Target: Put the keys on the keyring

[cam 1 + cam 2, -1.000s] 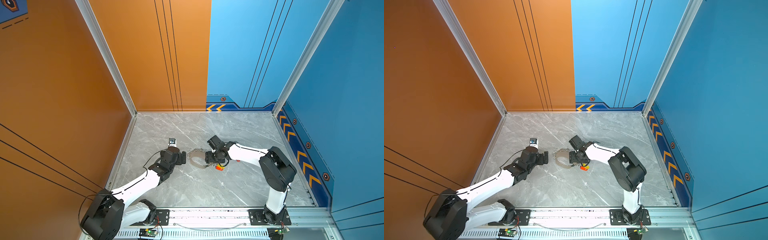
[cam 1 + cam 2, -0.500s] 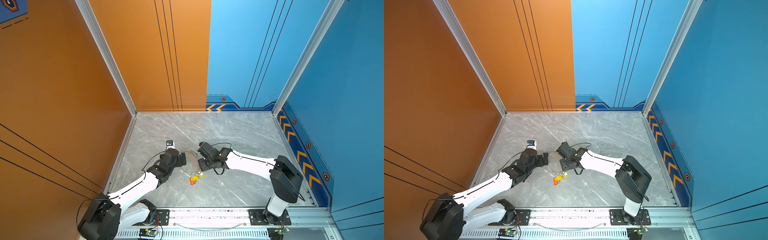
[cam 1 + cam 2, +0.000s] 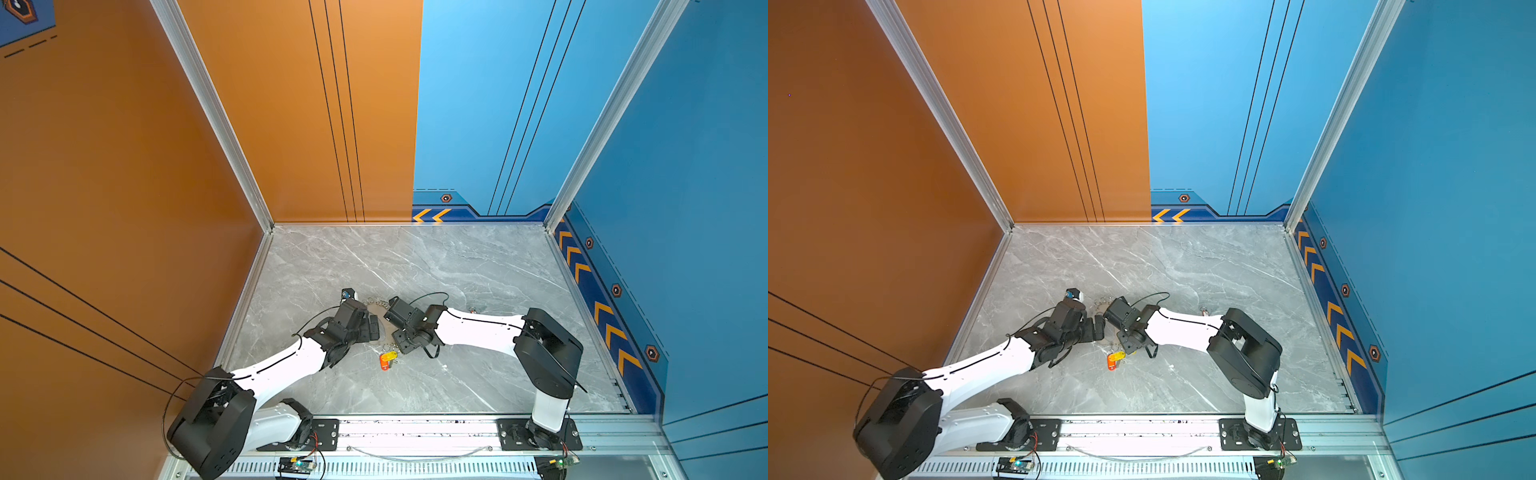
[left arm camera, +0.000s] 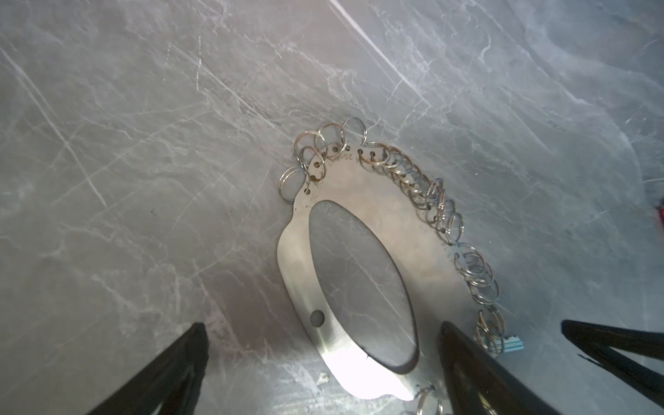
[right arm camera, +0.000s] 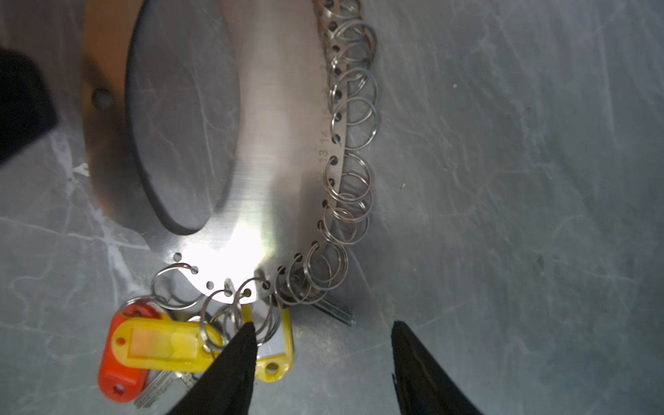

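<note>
Moved: keys [image 3: 387, 359] and keyring plate [image 4: 359, 187] lie nearer the front edge and further left than a second ago; right gripper [image 5: 321, 325] has come across with them toward the left arm.
Left gripper [image 4: 321, 325]: jaws spread wide and released, one finger on each side of the plate's rounded end; whether they touch the plate cannot be told.
Right gripper jaws: apart, with a yellow tag's edge and a key blade between them; one fingertip [image 5: 244, 337] sits over the rings beside the tags.
Keys, place: bunched at the plate's other end on split rings at its edge holes, flat on the table, nearer the front edge than either gripper in both top views.
Tags: yellow tag [image 5: 161, 346] lies across red tag [image 5: 115, 381]; second yellow tag [image 5: 276, 355] is partly under the fingertip; a bare key blade sits further along the plate's edge.
Key blades: silvery, showing from under the tags.
Small rings [image 5: 355, 107]: a row along the plate's curved outer edge, most carrying nothing.
Plate, lie: flat on the table between the two grippers, marble showing through its oval cut-out.
</note>
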Robot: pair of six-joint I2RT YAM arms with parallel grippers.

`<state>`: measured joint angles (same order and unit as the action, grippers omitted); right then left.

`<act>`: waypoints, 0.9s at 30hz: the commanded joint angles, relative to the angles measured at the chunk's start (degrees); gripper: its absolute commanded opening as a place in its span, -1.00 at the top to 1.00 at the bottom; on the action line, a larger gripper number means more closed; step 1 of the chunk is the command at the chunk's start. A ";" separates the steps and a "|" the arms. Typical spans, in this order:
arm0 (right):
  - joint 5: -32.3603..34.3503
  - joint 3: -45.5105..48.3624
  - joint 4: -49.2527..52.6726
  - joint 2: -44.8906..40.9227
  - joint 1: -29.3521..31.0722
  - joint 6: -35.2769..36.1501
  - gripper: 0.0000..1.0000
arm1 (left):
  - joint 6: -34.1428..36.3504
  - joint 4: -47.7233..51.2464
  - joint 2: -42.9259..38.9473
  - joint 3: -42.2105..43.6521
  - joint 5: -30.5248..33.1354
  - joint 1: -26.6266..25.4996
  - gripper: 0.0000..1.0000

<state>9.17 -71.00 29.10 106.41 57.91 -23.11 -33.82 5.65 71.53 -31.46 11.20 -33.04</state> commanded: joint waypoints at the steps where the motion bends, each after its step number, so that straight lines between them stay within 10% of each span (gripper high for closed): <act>1: 2.18 -1.44 0.60 0.52 0.67 0.54 -0.24 | -1.18 0.85 2.95 -2.44 -1.59 -0.19 -0.99; 27: 0.66 0.94 0.94 0.57 -0.33 -1.28 0.01 | 1.02 3.10 5.73 -4.05 0.39 -0.45 -0.99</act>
<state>11.42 -70.46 29.02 108.18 56.88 -24.21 -33.91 7.44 78.13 -36.01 10.41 -33.08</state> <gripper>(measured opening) 0.501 0.996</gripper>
